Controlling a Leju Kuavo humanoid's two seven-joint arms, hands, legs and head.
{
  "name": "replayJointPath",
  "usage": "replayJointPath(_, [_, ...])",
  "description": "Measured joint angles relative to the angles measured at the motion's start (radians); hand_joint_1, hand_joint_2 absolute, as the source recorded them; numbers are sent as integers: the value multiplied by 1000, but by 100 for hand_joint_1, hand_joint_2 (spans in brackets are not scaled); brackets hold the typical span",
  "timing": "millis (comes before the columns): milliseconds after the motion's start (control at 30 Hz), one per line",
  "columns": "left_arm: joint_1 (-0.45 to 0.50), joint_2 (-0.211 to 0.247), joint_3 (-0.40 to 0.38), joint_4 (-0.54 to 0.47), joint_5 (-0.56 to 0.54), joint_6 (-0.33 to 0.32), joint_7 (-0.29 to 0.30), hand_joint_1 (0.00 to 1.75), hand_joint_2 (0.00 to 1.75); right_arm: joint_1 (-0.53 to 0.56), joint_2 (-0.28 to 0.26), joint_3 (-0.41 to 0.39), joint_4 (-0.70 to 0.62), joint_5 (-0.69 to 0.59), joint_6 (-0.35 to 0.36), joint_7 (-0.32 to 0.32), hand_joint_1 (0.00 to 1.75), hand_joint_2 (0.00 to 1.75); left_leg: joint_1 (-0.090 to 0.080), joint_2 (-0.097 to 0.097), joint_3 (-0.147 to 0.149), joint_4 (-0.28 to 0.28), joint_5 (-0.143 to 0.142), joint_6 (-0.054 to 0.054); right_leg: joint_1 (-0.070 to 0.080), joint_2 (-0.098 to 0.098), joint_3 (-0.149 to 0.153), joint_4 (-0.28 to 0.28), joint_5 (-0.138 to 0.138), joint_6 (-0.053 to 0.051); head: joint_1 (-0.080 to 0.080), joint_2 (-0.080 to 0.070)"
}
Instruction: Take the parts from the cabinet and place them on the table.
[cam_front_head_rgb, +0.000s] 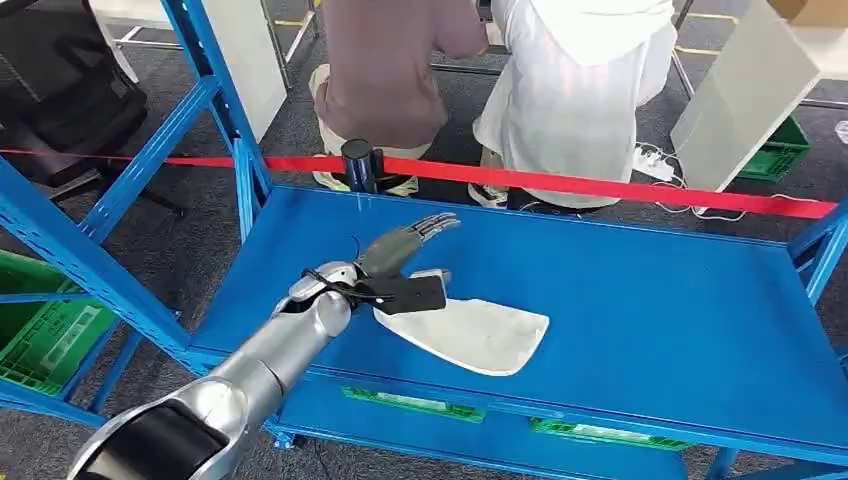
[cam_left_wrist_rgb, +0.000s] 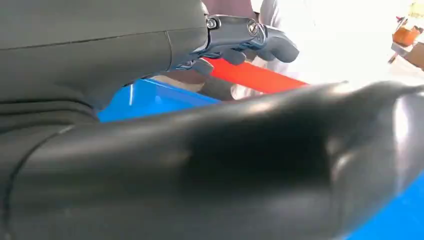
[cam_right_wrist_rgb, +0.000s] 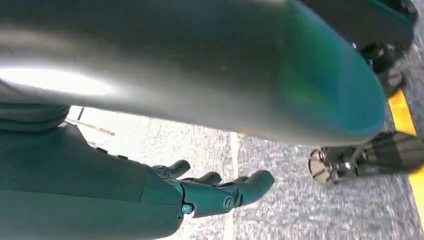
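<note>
Centre frame, the left hand, fingers spread and empty, hovers over the white part; it looks light and stiff, best pinched at an edge.

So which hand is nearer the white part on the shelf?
Left. The left hand hovers at the white part's edge; the right hand hangs over the floor.

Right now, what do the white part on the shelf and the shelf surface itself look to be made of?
White part: a flat sheet with a matte off-white finish, likely plastic or stiff fabric; which one is unclear. Shelf surface: smooth blue-painted metal, judging by the soft sheen and steel-style frame. The left hand hovers above the part.
</note>
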Motion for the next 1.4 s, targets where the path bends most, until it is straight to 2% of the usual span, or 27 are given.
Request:
replayJointPath(67, [0, 10, -13, -9, 10, 10, -2, 0, 0, 0, 0, -5, 0, 0, -3, 0, 0, 0, 0, 0, 0, 0, 0, 1, 0, 0, 2, -4, 1, 6, 0, 0])
replayJointPath(133, [0, 16, -22, -15, 13, 16, -4, 0, 0, 0, 0, -10, 0, -1, -3, 0, 0, 0, 0, 0, 0, 0, -1, 2, -1, 0, 3, -6, 1, 21, 0, 0])
replayJointPath(600, [20, 53, -112, -95, 113, 80, -7, 0, 0, 0, 0, -18, 0, 13, -2, -12, 0, 0, 1, 1, 4, -1, 0, 2, 0, 0, 3, -4, 1, 23, 0, 0])
replayJointPath(667, [21, 58, -124, -104, 124, 87, -3, 0, 0, 0, 1, -18, 0, 18, 1, -11, 0, 0, -5, 1, 2, 5, -6, 10, -6, 0, 5, -8, 2, 32, 0, 0])
replayJointPath(733, [22, 64, -134, -111, 128, 90, -2, 0, 0, 0, 1, -18, 0, 18, 3, -11, 0, 0, -7, 1, 2, 4, -6, 13, -8, 0, 6, -10, 3, 37, 0, 0])
replayJointPath(767, [22, 66, -136, -116, 129, 90, -2, 0, 0, 0, 1, -19, 0, 18, 3, -11, 0, 0, -5, 1, 6, -4, 1, 18, -5, 0, 8, -12, 6, 41, -1, 0])
replayJointPath(800, [22, 66, -139, -121, 130, 90, -2, 0, 0, 0, 1, -18, 0, 18, 3, -11, 0, 0, 5, 4, 13, -18, 12, 23, -8, 0, 7, -4, -3, 43, 0, 0])
replayJointPath(833, [21, 67, -141, -123, 132, 91, -2, 0, 0, 0, 0, -19, 0, 18, 3, -11, 0, 0, 5, 5, 16, -23, 16, 29, -7, 1, -4, 25, -27, 43, 0, 0])
replayJointPath(867, [20, 67, -142, -126, 136, 92, -2, 0, 0, 0, 0, -19, 0, 19, 4, -11, 0, 0, 5, 6, 14, -23, 18, 31, -6, 2, -34, 88, -67, 43, 3, 0])
replayJointPath(933, [25, 68, -151, -127, 146, 96, -2, 0, 0, 1, 0, -19, 0, 21, 10, -11, 0, 0, 4, 6, 9, -18, 17, 31, -7, 2, -112, 255, -141, 47, 5, 0])
replayJointPath(967, [27, 71, -159, -127, 151, 98, -1, 0, 0, 1, 0, -19, 0, 23, 10, -11, 0, 0, 4, 6, 4, -14, 17, 31, -7, 2, -140, 310, -153, 49, 5, 0])
replayJointPath(1000, [31, 72, -164, -128, 155, 100, 0, 0, 0, 2, 0, -19, 0, 26, 10, -11, 0, 0, 4, 6, 0, -9, 17, 30, -9, 2, -141, 309, -138, 49, 5, 0])
replayJointPath(1033, [33, 74, -167, -130, 158, 101, 1, 0, 0, 1, 0, -19, 0, 28, 10, -11, 0, 0, 6, 5, -4, -4, 16, 28, -11, 2, -118, 259, -103, 50, 5, 0])
replayJointPath(1100, [32, 74, -173, -133, 160, 103, 1, 0, 0, 0, -2, -19, 0, 30, 10, -12, 0, 0, 11, 3, -14, 16, 11, 17, -16, 1, -24, 81, -21, 53, 5, 0])
replayJointPath(1133, [33, 74, -174, -135, 161, 104, 1, 0, 0, -3, -2, -19, 0, 31, 10, -12, 0, 0, 12, 2, -20, 24, 9, 8, -15, 3, -8, 46, -36, 49, 5, 0])
replayJointPath(1167, [32, 76, -175, -137, 162, 104, 3, 0, 0, -2, 0, -19, 0, 31, 10, -12, 0, 0, 4, 0, -25, 34, 7, -2, -10, 8, -13, 37, -20, 40, 8, 0])
replayJointPath(1200, [32, 77, -178, -141, 164, 105, 2, 0, 0, -3, 0, -19, 0, 32, 11, -12, 0, 0, 4, 0, -26, 29, 11, -9, -11, 9, -18, 46, -20, 29, 6, 0])
replayJointPath(1267, [33, 79, -183, -143, 167, 107, 4, 0, 0, -3, 0, -19, 0, 34, 11, -12, 0, 0, 6, -1, -25, 21, 22, -24, -7, 9, -23, 47, -11, 13, 5, 0])
replayJointPath(1300, [33, 82, -185, -144, 168, 107, 4, 0, 0, -3, 2, -19, 0, 34, 10, -12, 0, 0, 7, -1, -29, 24, 22, -29, -12, 6, -27, 42, -3, 2, 5, 0])
replayJointPath(1333, [33, 85, -188, -145, 169, 107, 4, 0, 0, -4, 2, -19, 0, 34, 10, -12, 0, 0, 9, 1, -41, 45, -8, -34, -13, 5, -33, 41, 4, -7, 1, 0])
replayJointPath(1367, [33, 87, -190, -146, 169, 107, 4, 0, 0, -3, 1, -19, 0, 34, 10, -12, 0, 0, 10, 2, -60, 99, -59, -39, -13, 4, -41, 41, 10, -12, -4, 0])
replayJointPath(1400, [33, 88, -190, -147, 169, 107, 4, 0, 0, -3, 2, -19, 0, 34, 10, -12, 0, 0, 12, 2, -87, 180, -111, -44, -12, 4, -51, 41, 17, -13, -5, 0])
